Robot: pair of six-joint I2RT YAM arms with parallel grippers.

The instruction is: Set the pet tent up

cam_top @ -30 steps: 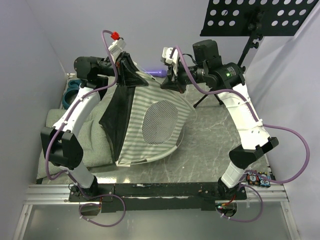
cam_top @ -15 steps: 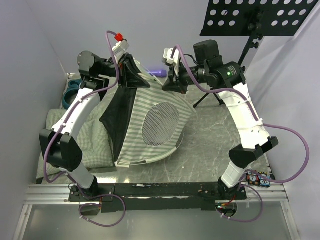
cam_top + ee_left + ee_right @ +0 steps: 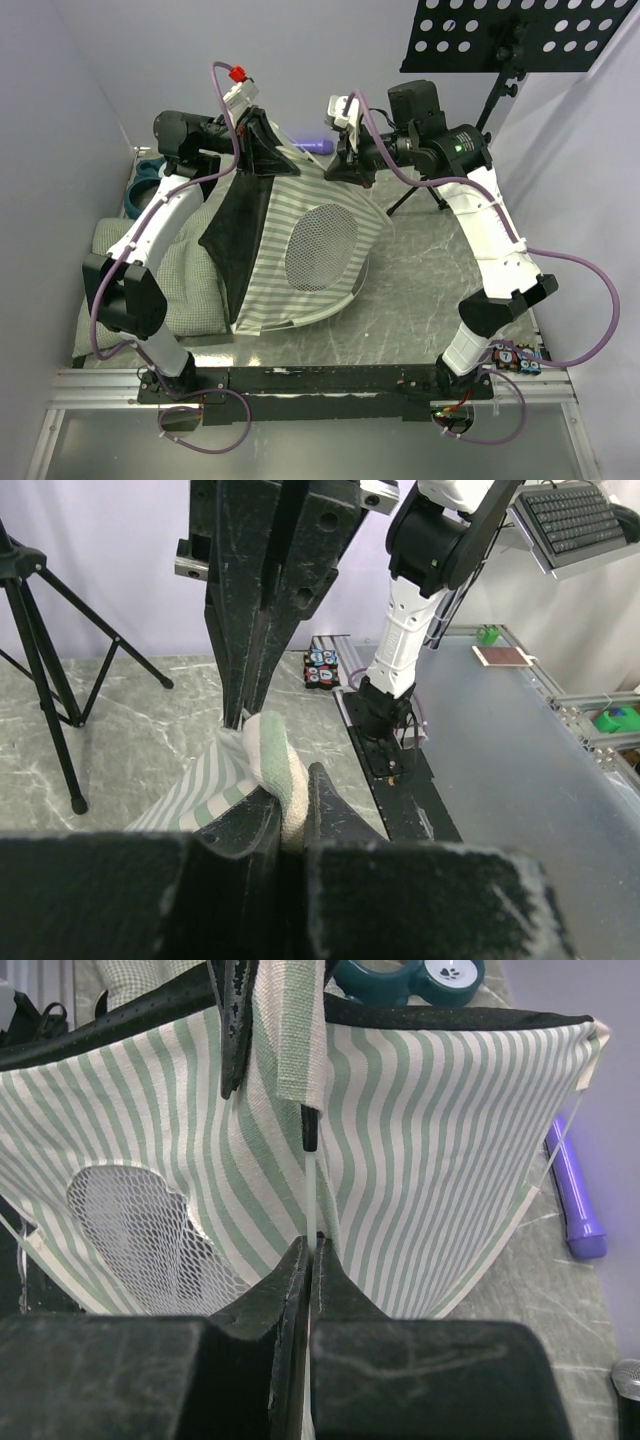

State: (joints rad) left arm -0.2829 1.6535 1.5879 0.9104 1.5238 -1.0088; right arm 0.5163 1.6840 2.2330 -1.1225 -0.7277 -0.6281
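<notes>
Toward the near side of the marble table, the curved lower rim of the pet tent is rested on the surface, left of centre. Its left side is laid against a green-checked cushion, which is spread flat at the table's left edge. The tent is seen partly raised. The striped wall with the round mesh panel is turned up toward the overhead camera, and the black lining is exposed on the left.

Farther back, at the tent's peak, both tools are found just beside each other. The left gripper is clenched on a folded bit of striped fabric at the top edge, as its wrist view shows. The right gripper is pinched tight around a thin white pole, which runs down from a fabric sleeve in front of the striped wall.

Behind the tent, a purple object is laid on the table. A teal double pet bowl is kept at the far left corner. A black perforated music stand is placed at the far right.
</notes>
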